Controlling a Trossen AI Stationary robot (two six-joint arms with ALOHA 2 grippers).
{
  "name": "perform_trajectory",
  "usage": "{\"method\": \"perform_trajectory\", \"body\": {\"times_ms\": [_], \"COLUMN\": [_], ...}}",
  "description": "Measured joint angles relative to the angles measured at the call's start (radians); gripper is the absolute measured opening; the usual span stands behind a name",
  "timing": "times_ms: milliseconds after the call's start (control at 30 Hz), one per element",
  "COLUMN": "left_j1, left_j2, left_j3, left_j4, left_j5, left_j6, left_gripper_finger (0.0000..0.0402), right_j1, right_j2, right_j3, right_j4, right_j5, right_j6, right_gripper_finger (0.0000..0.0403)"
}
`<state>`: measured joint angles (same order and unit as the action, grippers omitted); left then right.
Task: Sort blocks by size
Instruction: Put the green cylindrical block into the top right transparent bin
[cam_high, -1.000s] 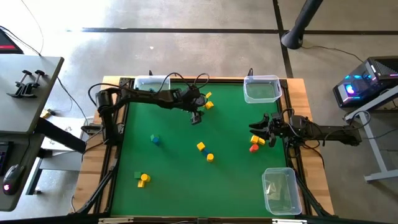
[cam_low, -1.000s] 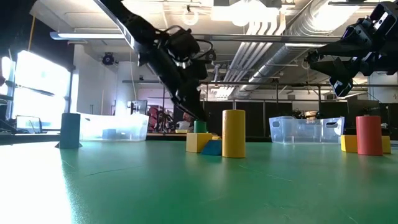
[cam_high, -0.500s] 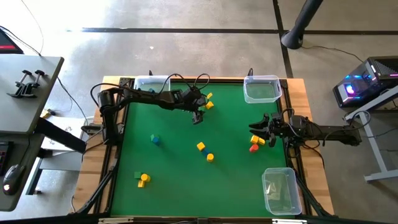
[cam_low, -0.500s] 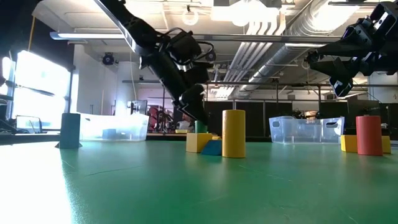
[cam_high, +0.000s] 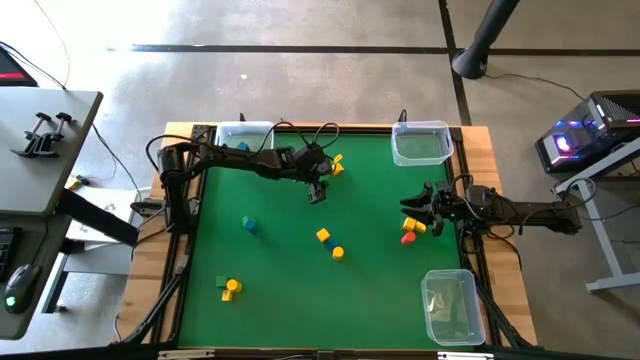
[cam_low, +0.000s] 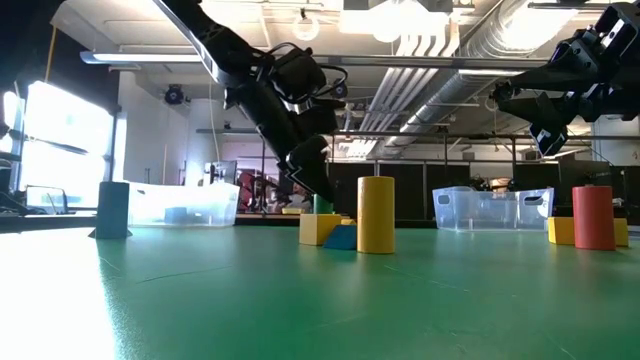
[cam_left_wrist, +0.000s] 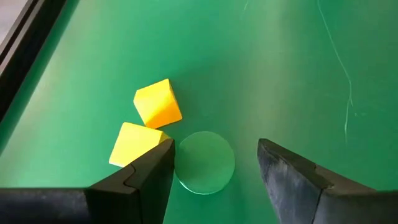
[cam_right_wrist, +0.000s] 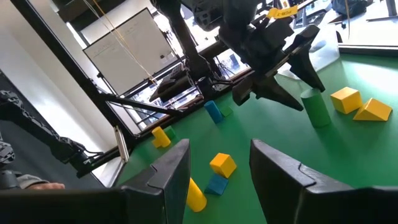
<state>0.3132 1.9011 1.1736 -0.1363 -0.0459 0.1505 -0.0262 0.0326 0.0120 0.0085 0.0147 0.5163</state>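
- Left gripper (cam_high: 317, 192), upper centre of the high view: fingers apart, poised above a green cylinder (cam_left_wrist: 204, 162) that stands on the green table (cam_high: 270, 270). In the left wrist view the fingers straddle the cylinder, holding nothing.
- Green cylinder: upright, long axis vertical, round top facing the wrist camera. Two yellow blocks (cam_left_wrist: 149, 121) lie just beside it, one nearly against a finger.
- Judgement: descend straight, keep the cylinder centred between the fingers and avoid nudging the yellow blocks; close only once the fingers are level with its sides.
- Other blocks (cam_high: 330, 245) are scattered mid-table and lower left.
- Right gripper (cam_high: 412, 210), right of the high view: fingers apart and empty, above a red and a yellow block (cam_high: 411, 232).
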Motion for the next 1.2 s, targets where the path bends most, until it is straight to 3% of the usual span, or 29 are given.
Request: {"method": "perform_trajectory", "body": {"times_ms": [433,867,1000,1100,1200], "left_j1": [0.001,-0.131,-0.195,-0.225,-0.25], "left_j2": [-0.001,-0.083,-0.158,-0.216,-0.265], "left_j3": [0.0,-0.002,-0.086,-0.197,-0.304], "left_j4": [0.001,0.011,0.155,0.336,0.528], "left_j5": [0.001,-0.04,-0.116,-0.143,-0.149], "left_j6": [0.0,0.013,0.03,0.029,0.004], "left_gripper_finger": [0.0089,0.0085,0.0083,0.0083,0.0083], "right_j1": [0.0,0.0,0.0,0.0,-0.001], "right_j2": [0.0,0.0,0.0,0.0,0.005], "right_j3": [0.0,0.0,0.0,0.0,0.0], "right_j4": [0.0,0.022,0.1,0.144,0.149], "right_j5": [0.0,0.025,0.147,0.154,0.176], "right_j6": [0.0,0.0,0.009,0.117,0.053], "right_gripper_finger": [0.0156,0.0156,0.0156,0.0156,0.0156]}}
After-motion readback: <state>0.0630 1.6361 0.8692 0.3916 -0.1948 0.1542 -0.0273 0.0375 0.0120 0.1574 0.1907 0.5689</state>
